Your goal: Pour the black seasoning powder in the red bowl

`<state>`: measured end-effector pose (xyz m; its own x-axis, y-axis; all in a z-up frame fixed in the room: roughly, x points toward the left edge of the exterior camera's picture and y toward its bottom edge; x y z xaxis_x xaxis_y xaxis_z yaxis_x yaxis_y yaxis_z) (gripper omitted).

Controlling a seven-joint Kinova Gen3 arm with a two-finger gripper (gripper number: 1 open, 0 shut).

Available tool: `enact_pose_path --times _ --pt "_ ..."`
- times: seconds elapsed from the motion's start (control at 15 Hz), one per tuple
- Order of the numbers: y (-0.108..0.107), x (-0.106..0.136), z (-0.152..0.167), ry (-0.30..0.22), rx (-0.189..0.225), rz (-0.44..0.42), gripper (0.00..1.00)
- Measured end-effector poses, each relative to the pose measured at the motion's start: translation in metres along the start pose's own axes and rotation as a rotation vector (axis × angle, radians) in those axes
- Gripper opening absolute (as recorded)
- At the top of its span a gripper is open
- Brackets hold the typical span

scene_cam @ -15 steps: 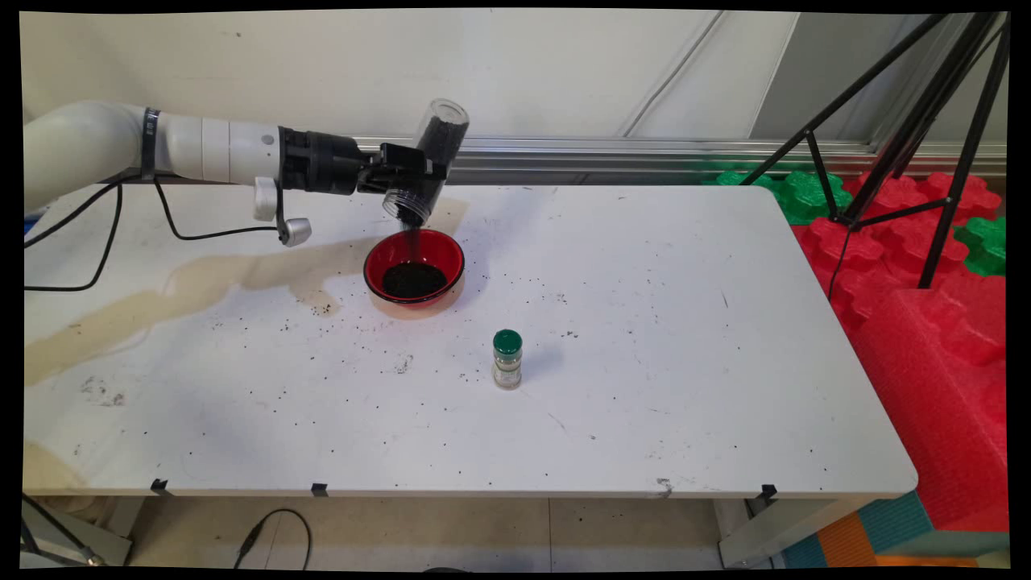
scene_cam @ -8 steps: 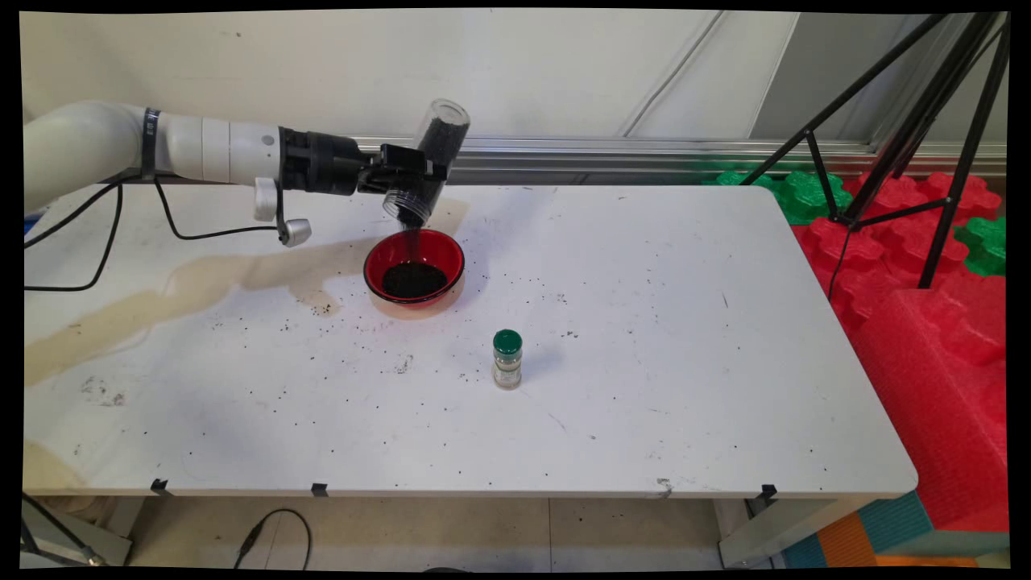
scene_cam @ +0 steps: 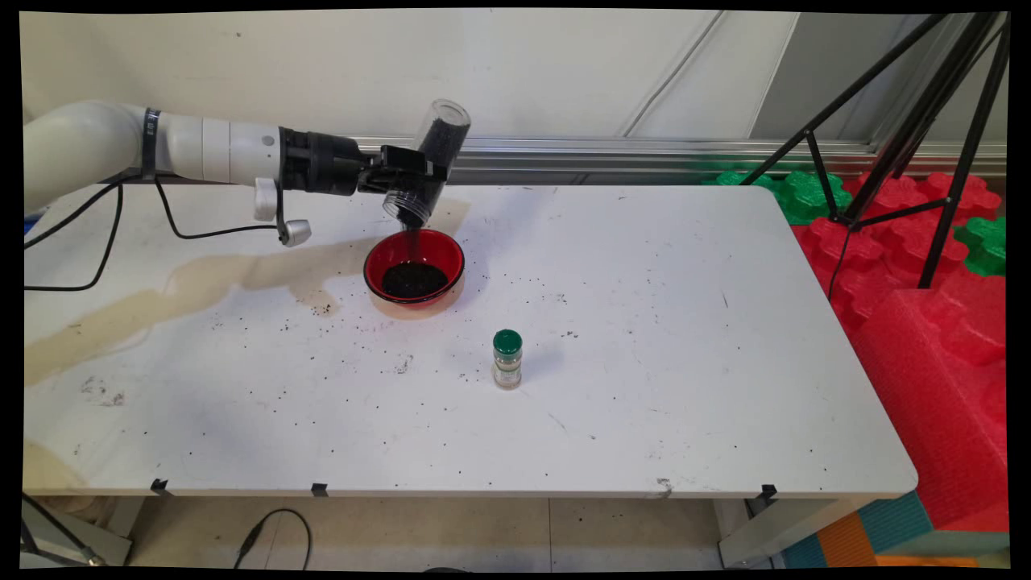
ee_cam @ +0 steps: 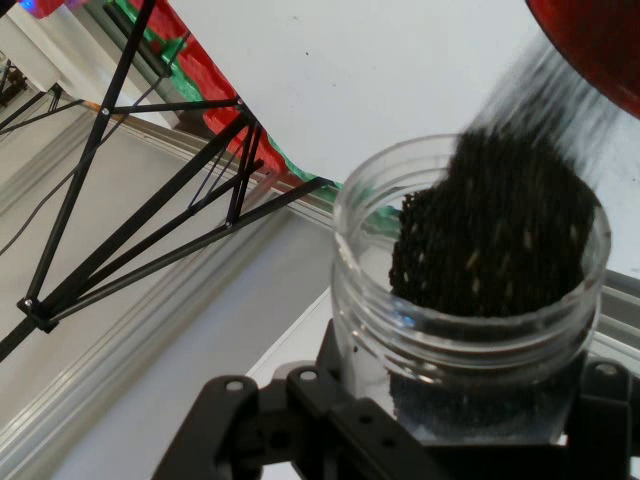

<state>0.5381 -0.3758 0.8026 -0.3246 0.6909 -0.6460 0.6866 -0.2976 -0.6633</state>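
Clear plastic, the one open jar sits clamped across its middle in the gripper, whose black fingers close on it from either side. It is tipped mouth-down and to the left, base up toward the wall, directly above the far rim of the single red bowl. Dark granules crowd the mouth of the jar, and a thin dark stream falls from it into the bowl, where a black heap already covers the bottom. In the hand view the jar's threaded neck fills the lower right, the granules pressed against its lip, with the edge of the bowl at the top right corner.

One white arm reaches in level from the left of the bowl, wrist horizontal, black cables drooping beneath it to the table.

Nearer the camera and a little right of the bowl, well apart from it, stands one small spice bottle with a green cap, upright. Loose dark specks scatter over the table around the bowl, and the arm's tan shadow spreads left of it. Far right of the bowl, off the table, are red and green foam blocks and a black tripod.
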Motion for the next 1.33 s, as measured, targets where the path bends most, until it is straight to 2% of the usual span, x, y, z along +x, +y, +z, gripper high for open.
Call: enact_pose_path --times 0.87,1.33 --pt "0.0005 0.0008 -0.0009 0.003 0.001 0.022 0.00" --pt "0.0012 0.0014 -0.0021 0.003 -0.003 -0.002 0.00"
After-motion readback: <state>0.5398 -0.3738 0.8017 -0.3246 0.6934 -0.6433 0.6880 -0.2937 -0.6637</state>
